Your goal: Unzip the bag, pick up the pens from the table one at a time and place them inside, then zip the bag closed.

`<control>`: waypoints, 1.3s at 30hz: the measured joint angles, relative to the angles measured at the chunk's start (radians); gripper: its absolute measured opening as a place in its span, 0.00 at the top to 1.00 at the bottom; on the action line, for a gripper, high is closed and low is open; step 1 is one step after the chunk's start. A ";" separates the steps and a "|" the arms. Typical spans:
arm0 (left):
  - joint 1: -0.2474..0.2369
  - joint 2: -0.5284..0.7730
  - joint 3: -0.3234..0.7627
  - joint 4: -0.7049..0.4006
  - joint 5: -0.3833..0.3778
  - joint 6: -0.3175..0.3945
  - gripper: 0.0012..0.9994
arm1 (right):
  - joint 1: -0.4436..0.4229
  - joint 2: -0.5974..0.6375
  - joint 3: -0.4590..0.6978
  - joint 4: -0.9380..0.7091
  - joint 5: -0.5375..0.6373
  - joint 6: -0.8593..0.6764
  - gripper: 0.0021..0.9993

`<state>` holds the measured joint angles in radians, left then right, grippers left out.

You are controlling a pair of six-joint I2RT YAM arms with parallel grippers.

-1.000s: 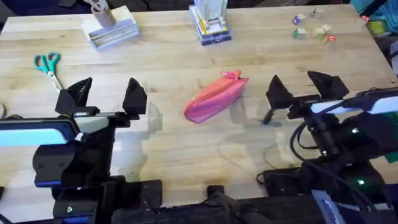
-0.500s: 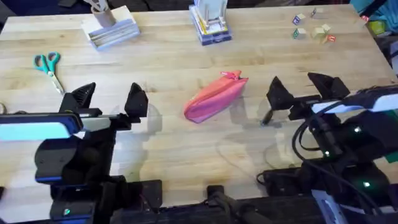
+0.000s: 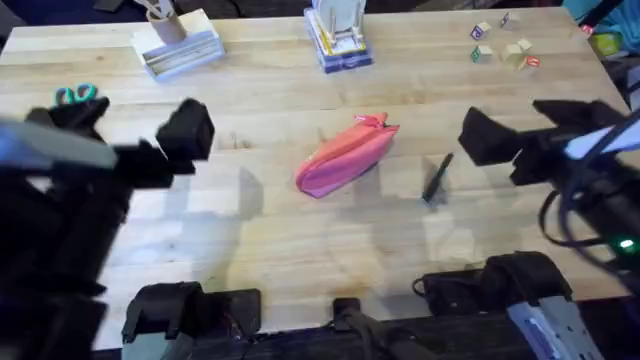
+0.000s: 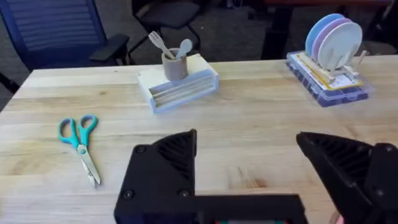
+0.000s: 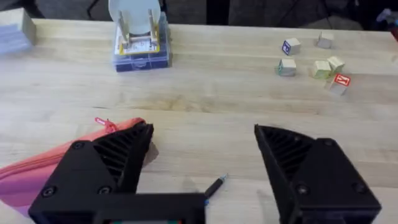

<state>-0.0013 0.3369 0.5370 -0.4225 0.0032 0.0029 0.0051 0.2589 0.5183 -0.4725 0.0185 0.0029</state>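
- The bag (image 3: 345,157) lies on its side near the middle of the bench (image 3: 300,240), slanted, with the pink pull (image 3: 372,121) at its far end. The zipper looks shut, though the seam is hard to read from overhead.
- One pen (image 3: 437,180) lies flat on the bench just to the right of the bag, apart from it; its tip also shows in the right wrist view (image 5: 213,185).
- The right end effector (image 3: 530,140) hangs above the bench to the right of the pen, fingers spread wide and holding nothing. The bag's pull end sits just past its left finger in its own wrist view (image 5: 106,124).
- The left end effector (image 3: 130,125) hovers well to the left of the bag, also spread and empty, with the scissors (image 4: 81,146) on the bench beside it.
- The step in hand is judged to be unzipping, since nothing has been opened or loaded.
- To do it well:
  - One end effector should pin the low, near end of the bag so the soft fabric cannot slide.
  - The other should pinch the small pull squarely, then draw it along the line of the zipper rather than upward.
  - The right arm is nearer the pull and should come in from above to avoid nudging the pen.
- The tool tray with its cup (image 3: 175,40), the dish rack (image 3: 338,35) and the blocks (image 3: 505,45) stand far back, out of the way.
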 joint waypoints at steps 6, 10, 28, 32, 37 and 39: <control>0.000 0.201 0.187 -0.059 0.001 0.000 0.01 | 0.000 0.163 0.183 -0.111 0.000 0.000 0.00; 0.000 0.309 0.300 -0.115 0.004 0.000 0.01 | 0.000 0.252 0.279 -0.153 0.000 0.000 0.00; 0.000 0.495 0.420 -0.231 0.344 0.342 0.01 | 0.000 0.325 0.334 -0.161 0.003 -0.018 0.00; 0.000 0.495 0.420 -0.289 0.448 0.498 0.01 | 0.000 0.325 0.334 -0.160 0.003 -0.019 0.00; 0.000 0.495 0.421 -0.377 0.533 0.689 0.01 | 0.000 0.325 0.334 -0.161 0.003 -0.020 0.00; 0.000 0.496 0.421 -0.410 0.553 0.751 0.01 | 0.000 0.325 0.334 -0.161 0.003 -0.022 0.00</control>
<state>-0.0013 0.8326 0.9577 -0.8322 0.5560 0.7538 0.0051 0.5842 0.8520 -0.6331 0.0212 -0.0196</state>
